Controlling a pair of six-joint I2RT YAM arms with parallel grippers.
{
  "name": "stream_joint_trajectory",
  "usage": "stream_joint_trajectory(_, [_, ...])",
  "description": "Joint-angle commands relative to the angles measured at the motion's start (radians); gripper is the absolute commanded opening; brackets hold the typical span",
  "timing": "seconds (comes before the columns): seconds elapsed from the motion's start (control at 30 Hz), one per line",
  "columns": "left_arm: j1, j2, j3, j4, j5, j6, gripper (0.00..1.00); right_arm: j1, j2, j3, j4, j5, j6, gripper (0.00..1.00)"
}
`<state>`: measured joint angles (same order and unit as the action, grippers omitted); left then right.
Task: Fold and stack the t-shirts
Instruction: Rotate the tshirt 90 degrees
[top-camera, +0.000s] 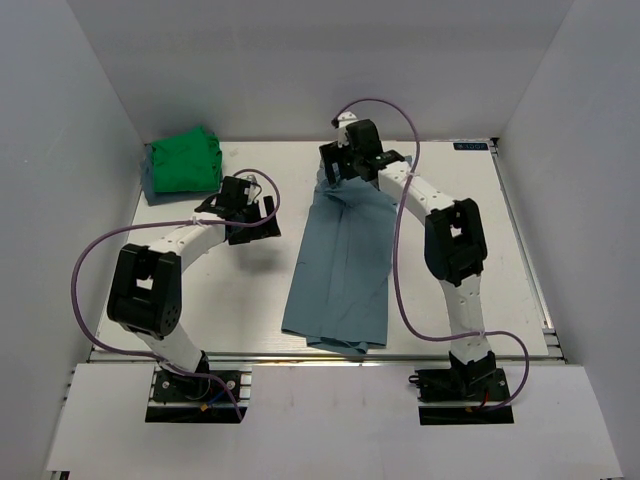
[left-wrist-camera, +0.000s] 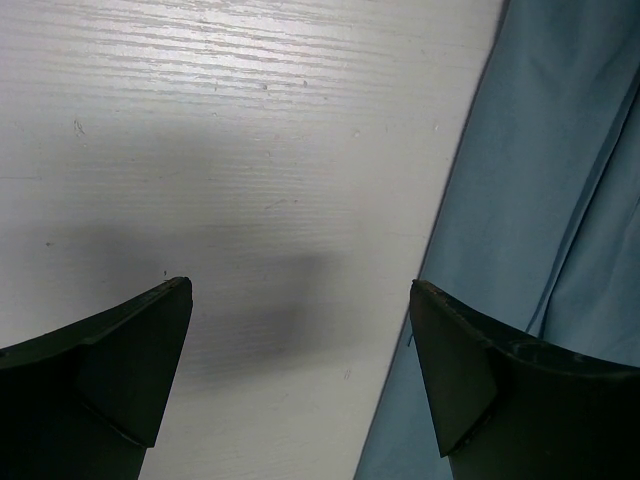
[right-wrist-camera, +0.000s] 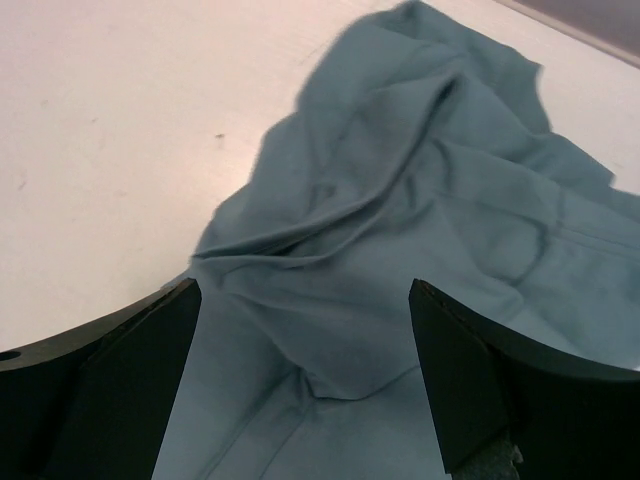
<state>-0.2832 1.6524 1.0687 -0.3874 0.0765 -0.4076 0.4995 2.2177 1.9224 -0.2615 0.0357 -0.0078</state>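
Fingers on left gripper (left-wrist-camera: 300, 300) spread wide, holding nothing, hovering over bare table (top-camera: 230, 300) just beside the left edge of the blue-grey t-shirt (top-camera: 340, 270); likely staged for the next fold. Shirt lies as a long strip, near hem at the front table edge, far end bunched. Right gripper (right-wrist-camera: 305, 300) sits over that bunch, fingers apart, no cloth between them. Green t-shirt (top-camera: 185, 160) is folded in the far-left corner, probably the stack base. Dark tag (top-camera: 470, 145) on far edge: writing unreadable.
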Motion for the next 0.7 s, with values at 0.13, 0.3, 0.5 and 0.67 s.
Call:
stream_joint_trajectory(0.13, [0.004,0.03,0.043,0.002,0.006,0.02,1.0,-0.068,0.022,0.069,-0.011,0.084,0.159,0.9])
stream_joint_trajectory(0.3, [0.013,0.064,0.062,0.002,0.016,0.02,1.0,-0.095,0.097,0.135,-0.064,0.269,0.278,0.9])
stream_joint_trajectory(0.5, [0.013,0.083,0.062,0.002,0.034,0.02,1.0,-0.092,0.247,0.283,-0.07,0.255,0.224,0.9])
stream_joint_trajectory(0.67, [0.013,0.092,0.071,0.002,0.034,0.02,1.0,-0.081,0.287,0.3,0.057,0.062,0.249,0.9])
